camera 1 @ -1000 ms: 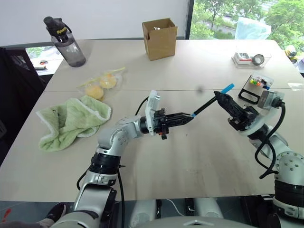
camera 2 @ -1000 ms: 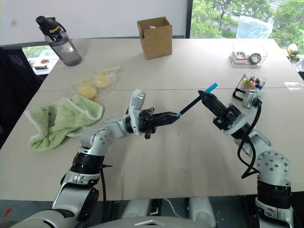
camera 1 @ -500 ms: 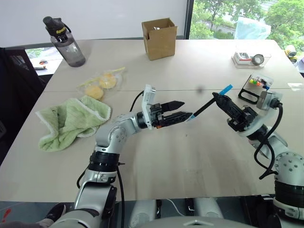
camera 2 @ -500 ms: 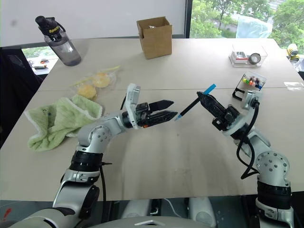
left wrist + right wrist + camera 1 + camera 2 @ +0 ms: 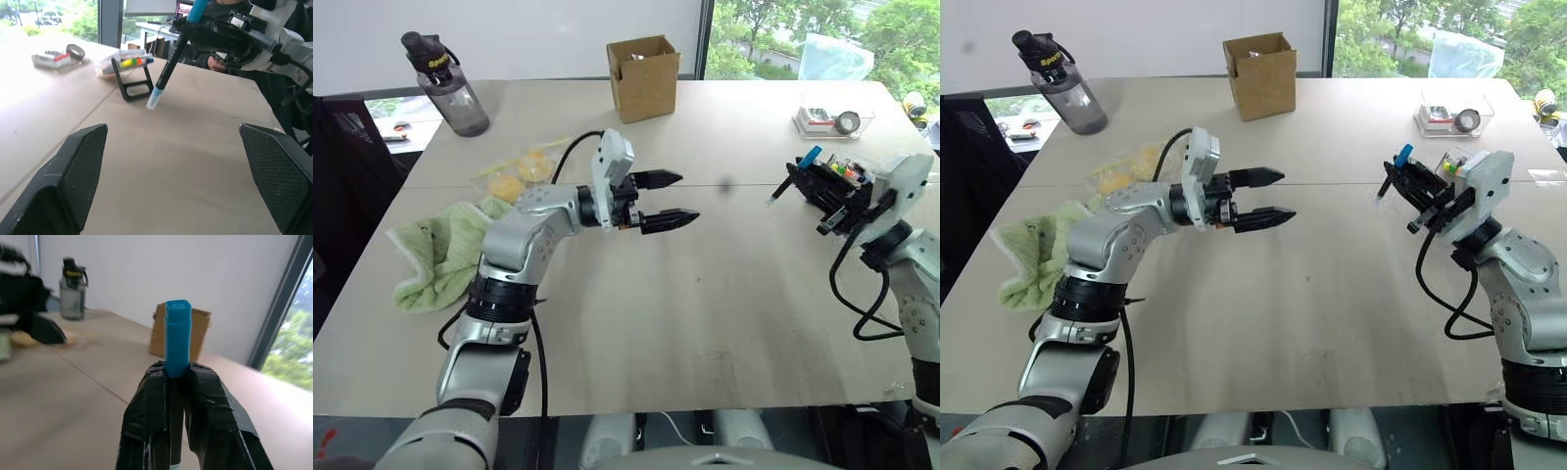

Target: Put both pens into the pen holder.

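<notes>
Pen (image 5: 791,178) grasped in our right hand (image 5: 822,188): the black barrel is clamped between the taped fingers (image 5: 215,416), with the light-blue cap sticking out past the fingertips and the pale tip slanting down over the bench (image 5: 705,323) without touching it. We see one pen and cannot tell where the other is. Taking the holder (image 5: 131,73) as our landmark, this pen hangs just beside it on the side toward our left arm, above the bench surface. In the head views our right hand stands in front of the holder, so there we make out little more than the coloured caps behind the fingers. In the left wrist view the holder shows as a small black wire stand, tilted, with a clear box of coloured caps resting on it.

Our left hand (image 5: 664,200) is released, its two black fingers spread wide with nothing between them, held above the bench well apart from the holder and pointing toward it.

Beyond the holder sits a clear tray (image 5: 832,121). A cardboard box (image 5: 643,78) stands at the far edge, well apart from the holder. A bottle (image 5: 445,86), a green cloth (image 5: 435,255) and a clear bag of yellow things (image 5: 517,168) lie farther off still, beyond our left arm.
</notes>
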You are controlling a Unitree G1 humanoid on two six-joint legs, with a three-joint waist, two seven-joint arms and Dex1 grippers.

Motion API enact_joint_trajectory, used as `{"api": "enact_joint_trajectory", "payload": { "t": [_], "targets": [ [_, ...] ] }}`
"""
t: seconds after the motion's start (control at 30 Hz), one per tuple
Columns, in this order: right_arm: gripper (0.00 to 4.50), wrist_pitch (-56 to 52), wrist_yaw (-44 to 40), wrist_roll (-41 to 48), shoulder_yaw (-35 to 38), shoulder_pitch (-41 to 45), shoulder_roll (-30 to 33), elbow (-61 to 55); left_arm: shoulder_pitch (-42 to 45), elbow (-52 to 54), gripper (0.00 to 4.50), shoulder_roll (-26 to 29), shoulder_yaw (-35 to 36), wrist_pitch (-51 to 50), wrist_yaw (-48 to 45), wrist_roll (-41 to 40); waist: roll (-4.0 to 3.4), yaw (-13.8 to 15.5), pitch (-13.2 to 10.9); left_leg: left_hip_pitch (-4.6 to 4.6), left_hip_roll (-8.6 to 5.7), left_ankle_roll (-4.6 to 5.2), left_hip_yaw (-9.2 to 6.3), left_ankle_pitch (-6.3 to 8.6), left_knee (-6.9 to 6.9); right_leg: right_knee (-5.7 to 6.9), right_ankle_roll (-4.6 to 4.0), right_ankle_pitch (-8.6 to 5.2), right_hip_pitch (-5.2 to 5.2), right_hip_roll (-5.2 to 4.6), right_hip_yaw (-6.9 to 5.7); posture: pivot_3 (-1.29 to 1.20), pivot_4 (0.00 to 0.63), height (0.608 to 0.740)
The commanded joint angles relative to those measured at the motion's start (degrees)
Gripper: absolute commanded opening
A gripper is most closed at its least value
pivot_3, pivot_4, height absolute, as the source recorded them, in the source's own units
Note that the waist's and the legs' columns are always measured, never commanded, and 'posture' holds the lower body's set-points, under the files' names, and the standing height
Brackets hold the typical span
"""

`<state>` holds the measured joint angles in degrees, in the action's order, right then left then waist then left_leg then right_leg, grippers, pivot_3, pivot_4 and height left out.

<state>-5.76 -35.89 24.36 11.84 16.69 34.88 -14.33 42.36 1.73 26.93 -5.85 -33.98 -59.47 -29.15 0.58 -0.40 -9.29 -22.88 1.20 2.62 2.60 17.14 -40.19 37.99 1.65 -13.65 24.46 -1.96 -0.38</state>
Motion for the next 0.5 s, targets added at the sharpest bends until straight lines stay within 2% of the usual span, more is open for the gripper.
{"api": "enact_joint_trajectory", "payload": {
  "t": [0.03, 0.23, 0.5],
  "targets": [
    [0.0, 10.99, 4.25, -9.86, 1.9, 3.46, 0.74, 2.98, 2.52, 4.31, 4.49, 0.34, -1.46, -1.64, 2.51, 1.68, 0.01, -0.03, -0.01, 0.01, 0.0, -0.01, 0.02, -0.01, 0.0, 0.01, 0.0, 0.0, 0.0, 0.0, 0.02, 0.0, 0.15, 0.736],
    [0.0, 20.25, 12.09, -18.92, 3.91, 4.19, -0.37, 9.95, 6.2, 6.13, 4.49, -0.94, -2.2, -6.44, 7.16, 2.02, 0.02, 0.04, -0.02, 0.02, 0.01, -0.04, -0.01, -0.02, 0.0, 0.05, 0.0, 0.0, 0.0, 0.0, 0.01, 0.0, 0.15, 0.736],
    [0.0, 26.52, 15.67, -22.31, 3.69, 4.62, -1.15, 18.33, 8.55, 7.42, 4.49, -2.33, -2.71, -9.62, 9.14, 1.32, 0.0, -0.15, -0.03, 0.06, 0.01, -0.05, 0.06, -0.03, 0.0, 0.08, 0.0, 0.0, 0.0, -0.01, 0.07, 0.0, 0.15, 0.736]
  ]
}}
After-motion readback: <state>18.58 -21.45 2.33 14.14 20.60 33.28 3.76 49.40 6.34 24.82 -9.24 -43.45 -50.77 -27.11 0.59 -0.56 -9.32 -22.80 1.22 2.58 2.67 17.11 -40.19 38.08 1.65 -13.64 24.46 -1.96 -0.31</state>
